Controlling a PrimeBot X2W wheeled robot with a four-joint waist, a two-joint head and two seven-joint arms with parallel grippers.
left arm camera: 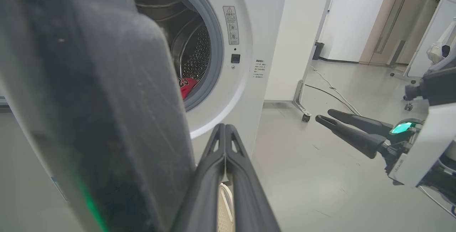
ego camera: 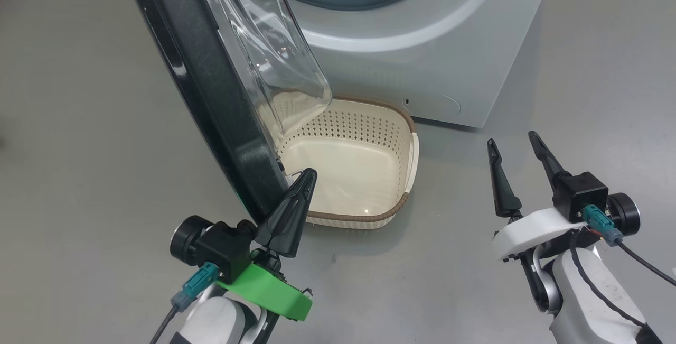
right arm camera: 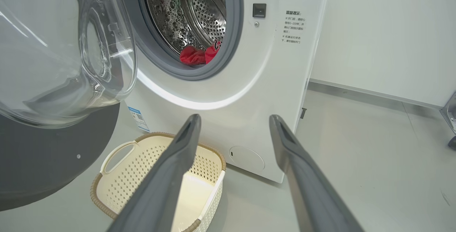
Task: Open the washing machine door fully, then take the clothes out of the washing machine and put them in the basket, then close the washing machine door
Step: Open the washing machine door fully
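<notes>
Two, left hand point(ego camera: 309, 173) pinched; right hand point(ego camera: 512, 139) spread

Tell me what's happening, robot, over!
Left gripper shut beside washing machine door; right gripper open, empty. Clothes inside washing machine; basket empty. Open door crowds basket.

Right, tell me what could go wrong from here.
1. The shut left gripper sits close beside the washing machine door edge; pushing it wider, it might slip off the glossy rim.
2. The door's glass bowl hangs over part of the basket, so dropped clothes could catch on it.
3. The clothes lie low behind the grey seal; the open right gripper may snag it.
</notes>
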